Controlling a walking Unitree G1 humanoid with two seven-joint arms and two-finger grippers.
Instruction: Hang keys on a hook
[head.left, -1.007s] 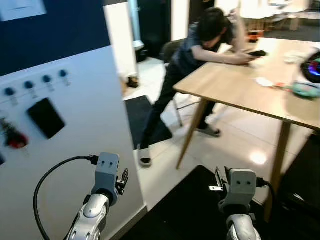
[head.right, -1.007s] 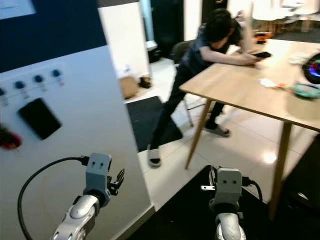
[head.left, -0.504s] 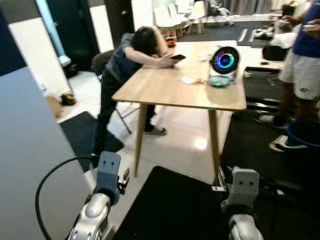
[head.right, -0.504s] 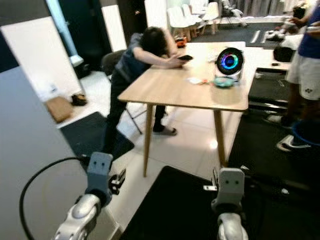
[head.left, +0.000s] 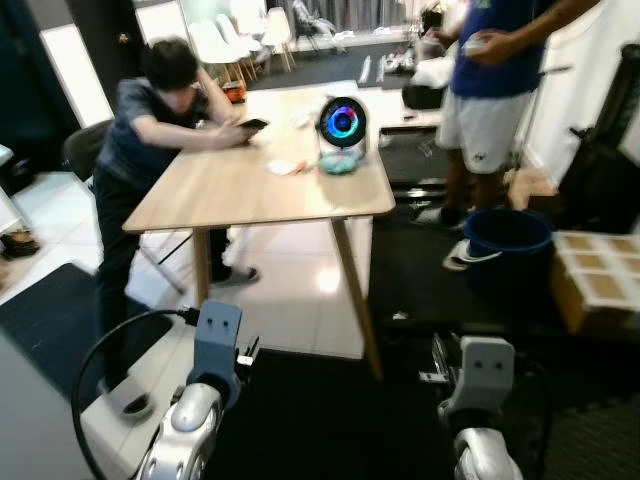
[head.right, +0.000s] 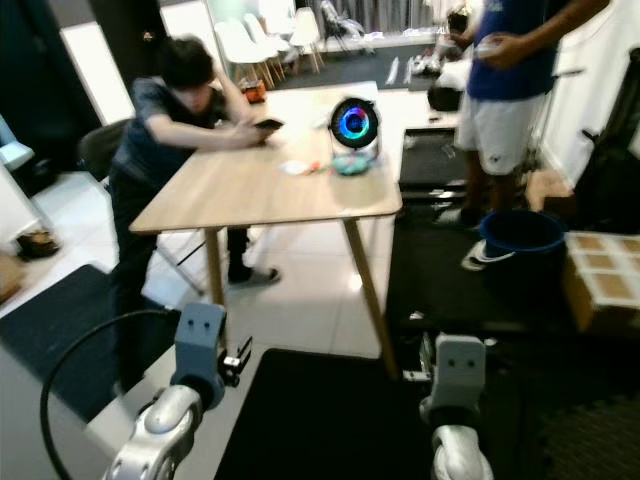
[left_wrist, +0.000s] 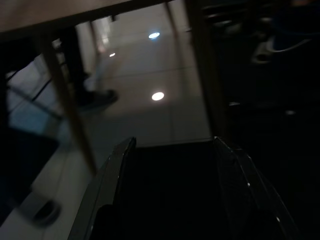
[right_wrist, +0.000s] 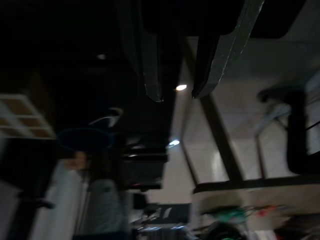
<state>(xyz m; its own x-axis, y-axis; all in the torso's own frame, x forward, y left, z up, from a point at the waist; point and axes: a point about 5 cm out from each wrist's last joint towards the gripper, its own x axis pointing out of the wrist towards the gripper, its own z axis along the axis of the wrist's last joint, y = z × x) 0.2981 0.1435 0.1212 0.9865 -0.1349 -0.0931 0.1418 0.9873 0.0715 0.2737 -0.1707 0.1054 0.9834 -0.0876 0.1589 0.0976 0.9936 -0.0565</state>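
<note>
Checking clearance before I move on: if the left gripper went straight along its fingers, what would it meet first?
Probably nothing close: the open left gripper points out over the black mat on the floor; the table leg and tiles lie beyond. Depth is hard to judge in the dark wrist view.

Bright, motion-blurred head views; dark wrist views
</note>
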